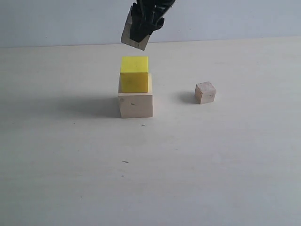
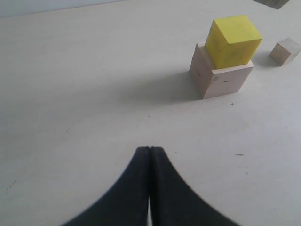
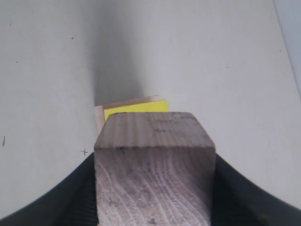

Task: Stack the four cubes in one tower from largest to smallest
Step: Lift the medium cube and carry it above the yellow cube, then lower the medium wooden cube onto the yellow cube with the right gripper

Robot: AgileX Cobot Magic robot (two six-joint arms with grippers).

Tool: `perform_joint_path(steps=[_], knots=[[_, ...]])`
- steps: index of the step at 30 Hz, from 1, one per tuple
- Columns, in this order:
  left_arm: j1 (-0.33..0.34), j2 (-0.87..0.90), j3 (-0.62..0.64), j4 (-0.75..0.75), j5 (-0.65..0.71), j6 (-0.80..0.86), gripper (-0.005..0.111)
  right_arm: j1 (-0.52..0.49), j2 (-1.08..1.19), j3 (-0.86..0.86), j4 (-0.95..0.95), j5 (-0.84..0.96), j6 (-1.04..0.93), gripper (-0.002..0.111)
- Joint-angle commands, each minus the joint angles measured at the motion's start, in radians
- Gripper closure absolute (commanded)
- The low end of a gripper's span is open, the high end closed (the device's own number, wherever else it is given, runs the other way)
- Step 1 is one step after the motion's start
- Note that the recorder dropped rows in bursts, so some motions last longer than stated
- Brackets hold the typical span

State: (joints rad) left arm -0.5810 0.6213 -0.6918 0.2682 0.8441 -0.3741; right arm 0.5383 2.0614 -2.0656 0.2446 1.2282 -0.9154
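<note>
The largest pale wood cube (image 1: 136, 104) rests on the table with the yellow cube (image 1: 134, 74) on top of it; both also show in the left wrist view, pale cube (image 2: 225, 81), yellow cube (image 2: 232, 41). My right gripper (image 1: 141, 29) hangs above them, shut on the medium grainy wood cube (image 1: 133, 40), tilted in the air. That cube (image 3: 155, 169) fills the right wrist view, with the yellow cube (image 3: 135, 108) just below. The smallest pale cube (image 1: 205, 92) sits alone to the right. My left gripper (image 2: 149, 150) is shut and empty, high over bare table, apart from the stack.
The pale tabletop (image 1: 70, 155) spreads all round the stack. A grey wall (image 1: 56, 21) rises behind the table's far edge. Small dark specks (image 1: 125, 161) mark the surface in front.
</note>
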Motion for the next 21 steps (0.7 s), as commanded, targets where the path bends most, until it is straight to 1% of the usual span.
perform_joint_path(steps=[1, 4, 14, 21], knots=[[0.003, -0.005, 0.005, -0.002, -0.002, 0.000, 0.107, -0.004, -0.001, 0.007, 0.010, -0.007, -0.002, 0.108], [0.003, -0.005, 0.005, -0.002, -0.002, 0.000, 0.107, -0.004, 0.005, 0.007, 0.013, -0.007, -0.028, 0.108], [0.003, -0.005, 0.005, -0.002, -0.002, 0.000, 0.107, -0.004, 0.047, 0.007, 0.017, -0.007, -0.031, 0.108], [0.003, -0.005, 0.005, -0.002, -0.004, 0.000, 0.107, -0.004, 0.047, 0.007, 0.014, -0.007, -0.092, 0.108]])
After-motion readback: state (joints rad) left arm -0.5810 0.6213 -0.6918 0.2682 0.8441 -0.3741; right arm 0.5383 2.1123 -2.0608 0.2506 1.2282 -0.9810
